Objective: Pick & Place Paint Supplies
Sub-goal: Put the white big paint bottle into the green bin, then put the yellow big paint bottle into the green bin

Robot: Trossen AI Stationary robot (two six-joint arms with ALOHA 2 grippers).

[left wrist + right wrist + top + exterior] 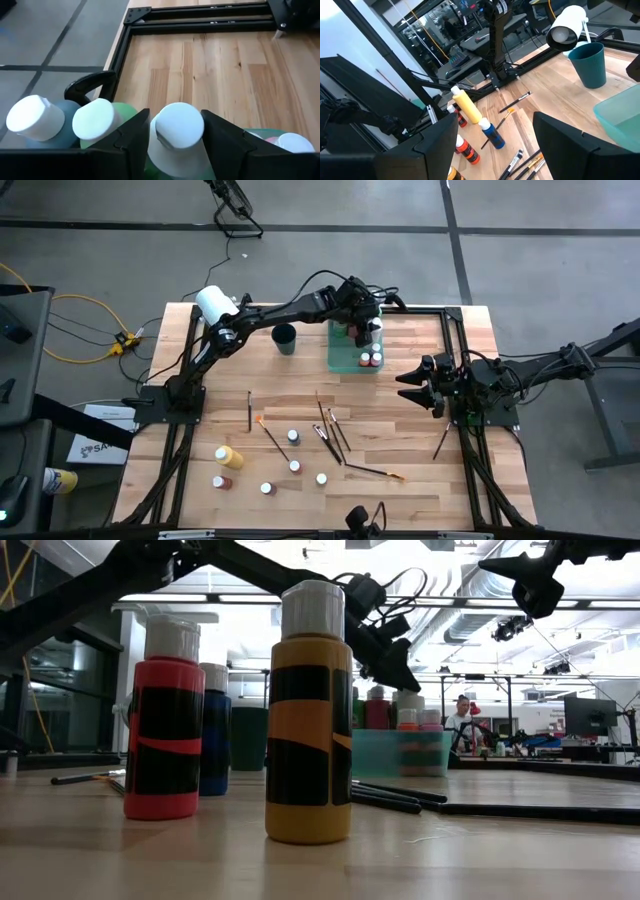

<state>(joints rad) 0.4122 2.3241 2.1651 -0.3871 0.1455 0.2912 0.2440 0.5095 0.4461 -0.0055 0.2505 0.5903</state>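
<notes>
I have the left end effector (362,320) over the far end of the green tray (341,362), and the wrist view shows its fingers (125,137) standing to either side of a white-capped bottle (177,125), with a slight gap at the cap. I judge this to be the release of a bottle set down among the others in the tray, so the jaws read as partly spread rather than pinching. To do it well I would let the fingers clear the cap fully, then lift straight up, because the neighbouring bottles (95,120) stand just beside it and a sideways exit could tip them.

The right end effector (425,385) waits near the right edge of the worktop (430,480), jaws wide apart and holding nothing.

Still to collect on the wooden worktop are a yellow bottle (228,456), a red bottle (221,481), several small bottles seen cap-up (294,466) and scattered paintbrushes (330,435). A dark teal cup (284,339) and a white lamp (212,304) stand at the far left. Around the worktop is grey concrete floor with cables; the low view shows an open workshop with a person (462,720) far behind.
</notes>
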